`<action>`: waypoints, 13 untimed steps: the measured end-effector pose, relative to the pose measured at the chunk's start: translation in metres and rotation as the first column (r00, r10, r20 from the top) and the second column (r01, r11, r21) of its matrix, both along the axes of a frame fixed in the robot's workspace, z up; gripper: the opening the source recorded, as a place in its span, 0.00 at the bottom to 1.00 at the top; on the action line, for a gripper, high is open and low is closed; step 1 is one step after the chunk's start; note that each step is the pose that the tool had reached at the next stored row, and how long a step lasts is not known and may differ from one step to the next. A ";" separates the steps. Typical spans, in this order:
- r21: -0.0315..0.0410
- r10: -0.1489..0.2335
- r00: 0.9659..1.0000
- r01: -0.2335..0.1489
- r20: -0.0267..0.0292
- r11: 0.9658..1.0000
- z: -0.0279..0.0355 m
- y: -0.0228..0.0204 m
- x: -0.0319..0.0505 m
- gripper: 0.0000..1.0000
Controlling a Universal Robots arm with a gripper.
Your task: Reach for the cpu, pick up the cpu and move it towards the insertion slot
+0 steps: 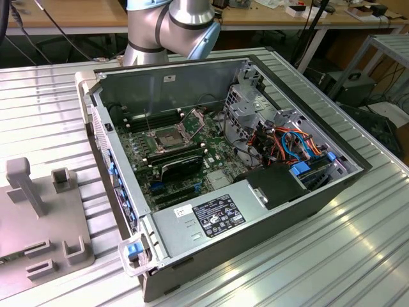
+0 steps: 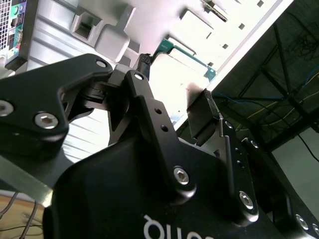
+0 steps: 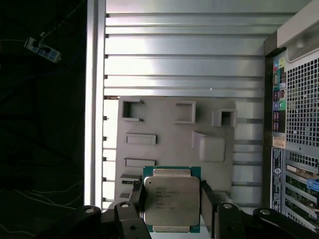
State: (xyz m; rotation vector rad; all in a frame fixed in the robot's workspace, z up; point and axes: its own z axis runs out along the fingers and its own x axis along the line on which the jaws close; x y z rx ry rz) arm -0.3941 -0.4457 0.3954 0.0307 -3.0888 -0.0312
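The cpu (image 3: 172, 199), a flat square chip with a dull silver face and a green rim, sits between the two black fingers of my gripper (image 3: 172, 195). The gripper is shut on the chip's two opposite edges and holds it in the air above a grey fixture plate (image 3: 174, 134). In the second wrist view the cpu (image 2: 187, 62) shows from the side between the gripper (image 2: 177, 78) fingertips. The insertion slot (image 1: 165, 137), a silvery frame around a dark centre, lies on the motherboard inside the open computer case, with its retention frame raised.
The grey fixture plate (image 1: 38, 217) with slotted blocks lies on the ribbed metal table (image 1: 332, 256), at the exterior view's left of the computer case (image 1: 255, 211). The case's rear panel (image 3: 294, 124) stands close beside the plate. A black card (image 1: 182, 165) and cables (image 1: 291, 144) sit inside the case.
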 end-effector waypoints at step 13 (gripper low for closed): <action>0.000 0.000 1.000 0.000 0.000 1.000 0.0000 0.0000 0.0122 0.55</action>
